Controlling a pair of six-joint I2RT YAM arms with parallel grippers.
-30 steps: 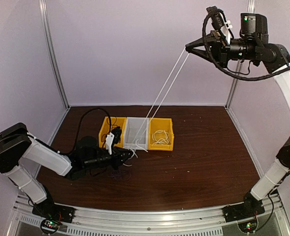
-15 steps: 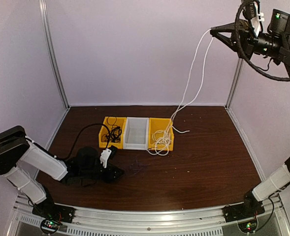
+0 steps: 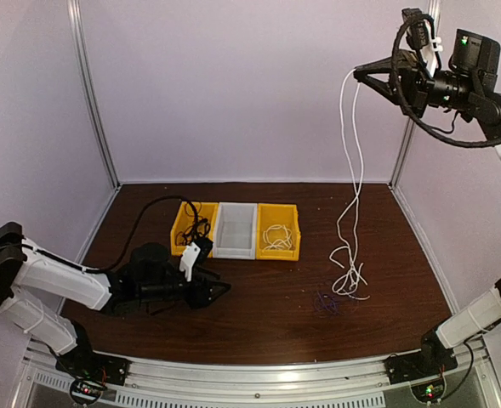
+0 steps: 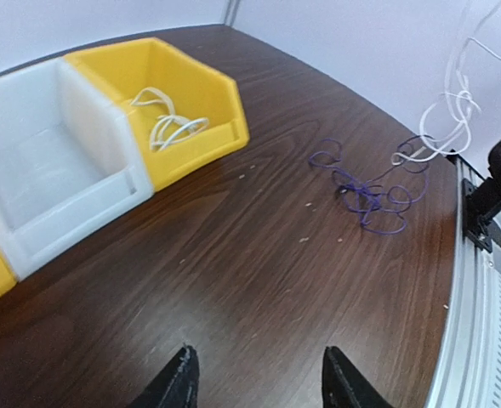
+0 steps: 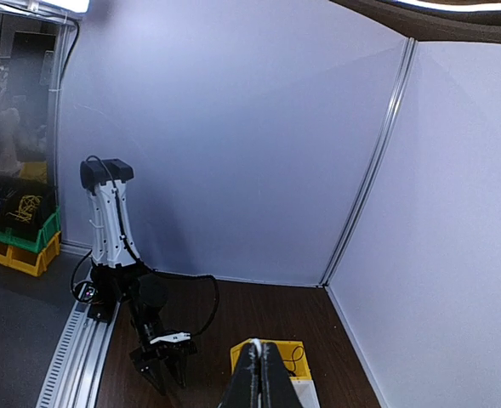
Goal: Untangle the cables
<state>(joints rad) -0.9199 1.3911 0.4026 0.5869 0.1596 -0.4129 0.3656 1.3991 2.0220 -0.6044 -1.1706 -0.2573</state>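
White cable [image 3: 350, 280] in raised right tool [image 3: 357, 70]

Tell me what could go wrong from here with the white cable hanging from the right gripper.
1. The white cable ends in loops on the table beside the purple cable, possibly touching it. Moving the right gripper may drag both together.
2. Those loops look bunched, so pulling higher could tighten a knot.
3. The left gripper is open, holding nothing, so nothing pins the purple cable.
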